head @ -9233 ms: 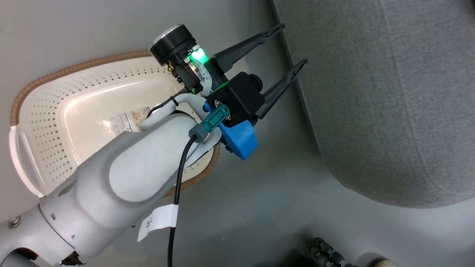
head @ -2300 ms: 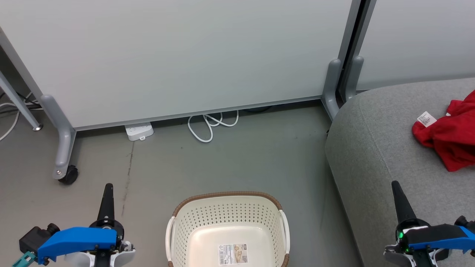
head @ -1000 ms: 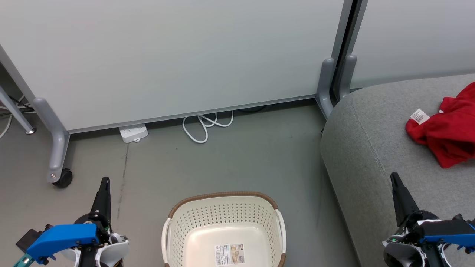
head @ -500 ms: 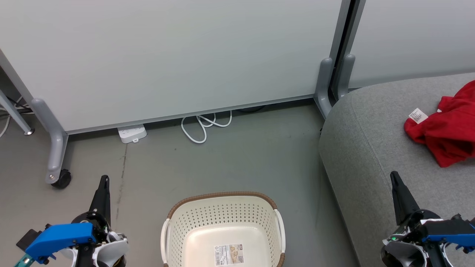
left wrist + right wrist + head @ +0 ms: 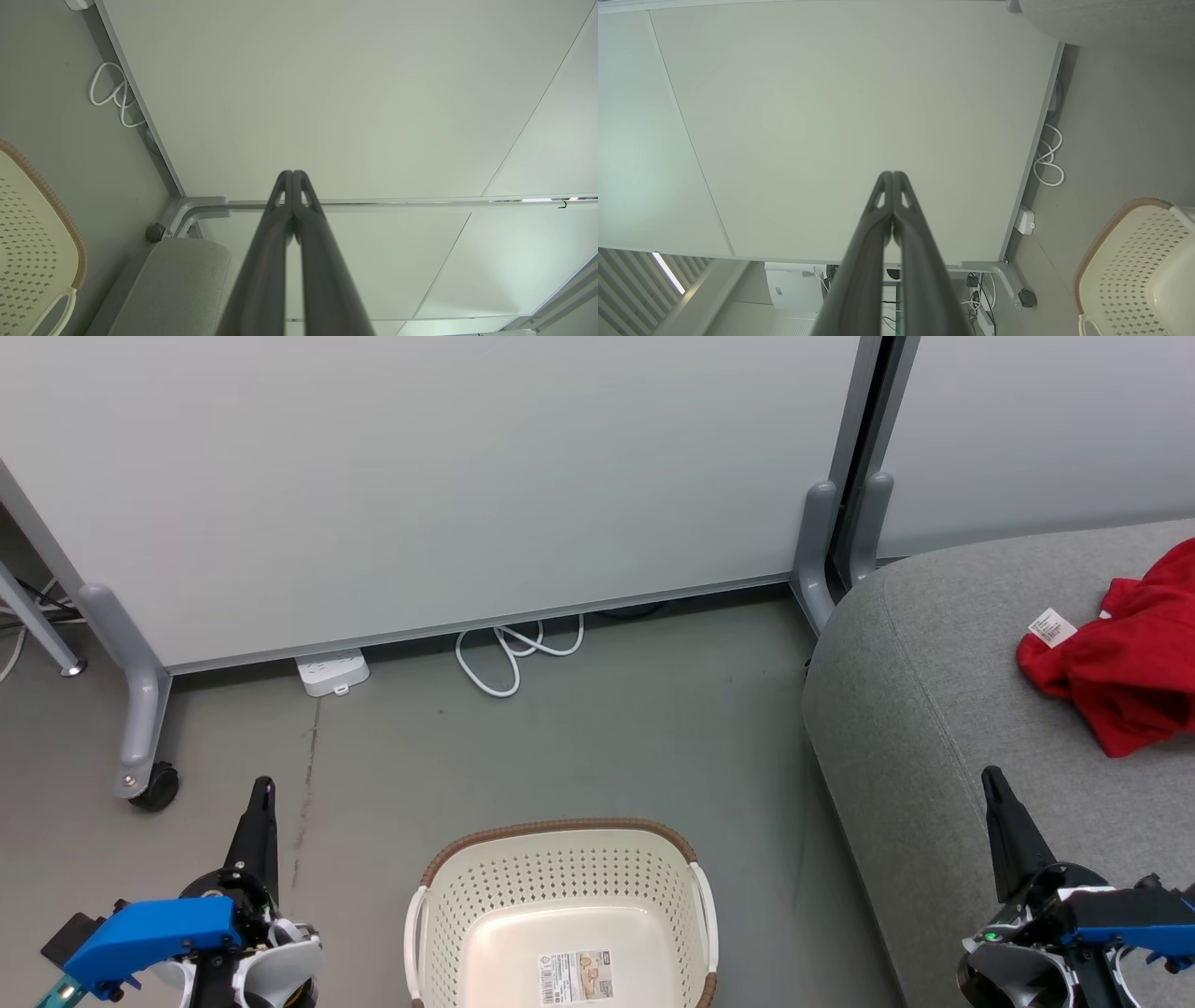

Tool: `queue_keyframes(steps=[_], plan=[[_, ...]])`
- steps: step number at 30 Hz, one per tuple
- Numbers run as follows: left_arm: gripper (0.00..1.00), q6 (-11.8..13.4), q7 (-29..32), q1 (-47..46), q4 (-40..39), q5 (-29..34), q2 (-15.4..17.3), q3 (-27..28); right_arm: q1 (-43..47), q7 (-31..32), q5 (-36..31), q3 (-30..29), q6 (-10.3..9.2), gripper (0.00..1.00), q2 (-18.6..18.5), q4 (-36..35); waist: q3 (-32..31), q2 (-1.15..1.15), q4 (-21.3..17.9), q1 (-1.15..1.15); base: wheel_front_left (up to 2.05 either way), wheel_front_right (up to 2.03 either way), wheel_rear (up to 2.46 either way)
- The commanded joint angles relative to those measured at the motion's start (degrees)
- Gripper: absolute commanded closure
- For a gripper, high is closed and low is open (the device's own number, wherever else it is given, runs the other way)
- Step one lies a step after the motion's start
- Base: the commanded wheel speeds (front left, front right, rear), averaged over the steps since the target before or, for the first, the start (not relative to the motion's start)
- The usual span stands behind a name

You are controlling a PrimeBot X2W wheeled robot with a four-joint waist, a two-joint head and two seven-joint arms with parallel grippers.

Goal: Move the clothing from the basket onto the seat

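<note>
the basket (image 5: pixel 560 824) looks bare, red clothing (image 5: pixel 1125 686) lies on the seat (image 5: pixel 934 709), my left hand (image 5: pixel 264 790) and right hand (image 5: pixel 991 777) are pinched closed on nothing, so i judge it finished.

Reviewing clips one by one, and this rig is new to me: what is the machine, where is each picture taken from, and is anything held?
It is a wheeled robot with two arms, each ending in a two-finger gripper. The head view looks down from a camera on its head: the left gripper is at lower left, the right gripper at lower right. The other two come from wrist cameras, each looking along its own fingers at a pale partition. Both pairs are pressed together with nothing between, so nothing is held. On the floor stands a cream basket; the part in view holds a label and no clothes. Right of it, a grey seat bears red clothing, cut off by the picture's edge.
</note>
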Motion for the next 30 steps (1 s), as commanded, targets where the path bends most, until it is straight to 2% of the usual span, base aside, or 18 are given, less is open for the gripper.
queue_keyframes(steps=[1, 30], plan=[[1.00, -0.5, 0.2, -0.5, -0.2, -0.1, 0.0, 0.1, -0.7, 0.2, 0.1, -0.1, 0.02, 1.00, -0.4, -0.1, 0.0, 0.00, 0.0, 0.00, 0.00, 0.00, 0.00], [1.00, -0.5, 0.2, -0.5, -0.3, -0.1, 0.0, 0.1, -0.7, 0.2, 0.2, -0.1, 0.02, 1.00, -0.3, -0.1, 0.0, 0.00, 0.0, 0.00, 0.00, 0.00, 0.00]])
